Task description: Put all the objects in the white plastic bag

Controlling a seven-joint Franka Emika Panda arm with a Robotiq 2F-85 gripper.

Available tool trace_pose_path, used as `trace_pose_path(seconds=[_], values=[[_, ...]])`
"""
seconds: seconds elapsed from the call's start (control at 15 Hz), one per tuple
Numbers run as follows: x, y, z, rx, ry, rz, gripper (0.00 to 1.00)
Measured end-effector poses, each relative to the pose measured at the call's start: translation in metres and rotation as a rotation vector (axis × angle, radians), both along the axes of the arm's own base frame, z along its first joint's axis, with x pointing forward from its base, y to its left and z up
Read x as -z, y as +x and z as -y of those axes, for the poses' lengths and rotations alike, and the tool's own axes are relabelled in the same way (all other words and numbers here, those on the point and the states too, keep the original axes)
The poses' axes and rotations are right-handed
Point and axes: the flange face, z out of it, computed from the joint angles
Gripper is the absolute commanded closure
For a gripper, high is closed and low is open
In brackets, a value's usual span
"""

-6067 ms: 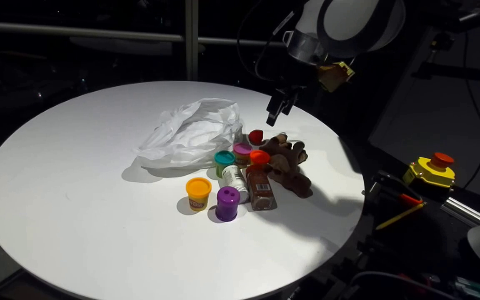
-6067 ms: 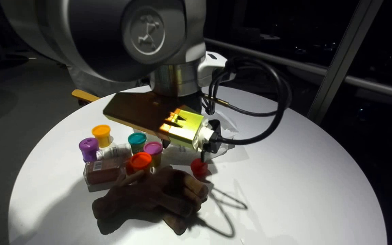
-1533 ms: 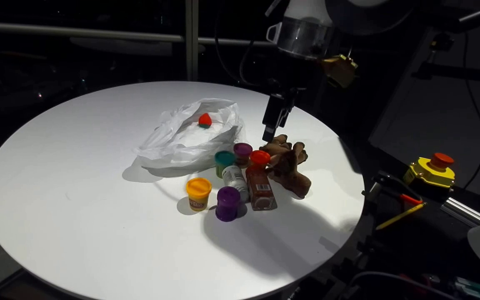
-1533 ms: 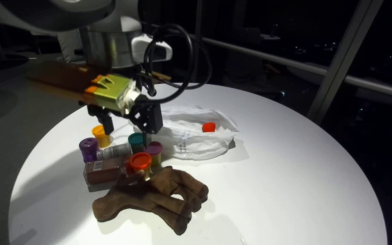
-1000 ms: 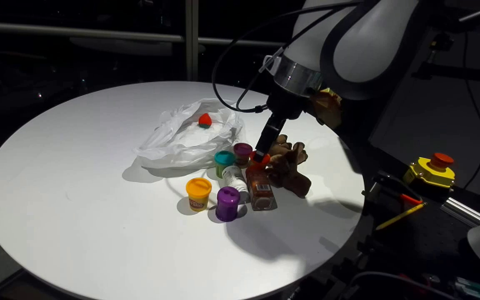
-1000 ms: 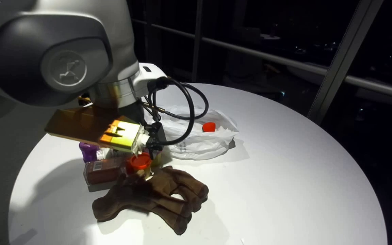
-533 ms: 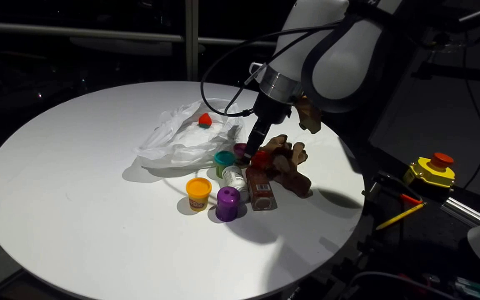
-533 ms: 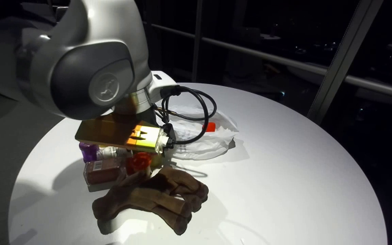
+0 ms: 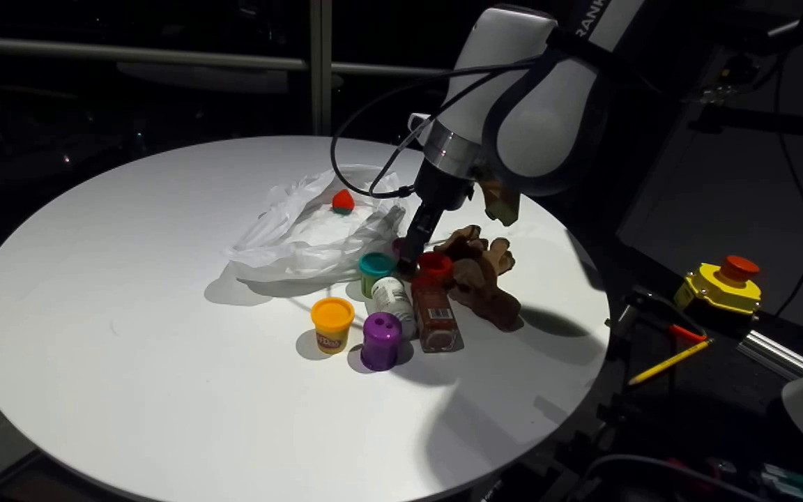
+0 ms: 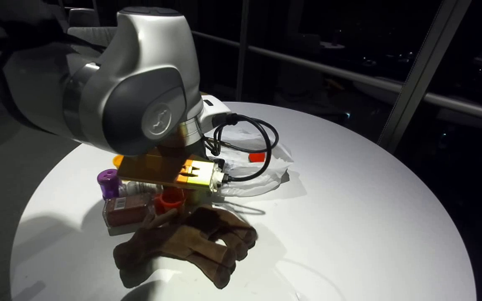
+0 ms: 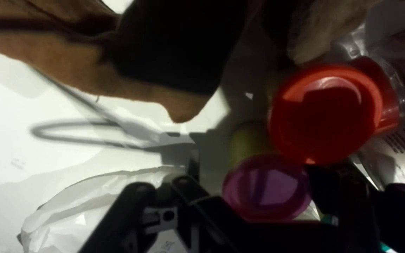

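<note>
Wrist view: straddling the magenta-lidded tub [image 11: 267, 189], just beside the white plastic bag [image 9: 321, 261] on the bench [image 9: 164, 390], with the hand [image 11: 258, 168] spread, not yet gripping. Best to centre first, squeeze evenly, lift high, and release beside the strawberry [image 9: 343, 201] inside the bag, sparing the red tub [image 11: 323, 116] farther from the bag. Cannot decipher print on the yellow tub [image 9: 332, 324] near the bag or on the white bottle [image 9: 392, 298].

The arm [image 10: 142, 62] is white, its cover [image 10: 136, 113] dark grey; cables [image 10: 269, 150] and gripper [image 9: 407, 268] are black.
</note>
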Motion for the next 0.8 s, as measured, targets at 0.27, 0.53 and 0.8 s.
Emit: trace_pose_path(seconds=[0.27,0.53,0.8], values=[[-0.003,0.004,0.000,0.001,0.001,0.009,0.75],[-0.049,0.019,-0.005,-0.008,-0.007,0.075,0.76],[-0.128,0.043,-0.005,-0.036,-0.094,0.141,0.76]])
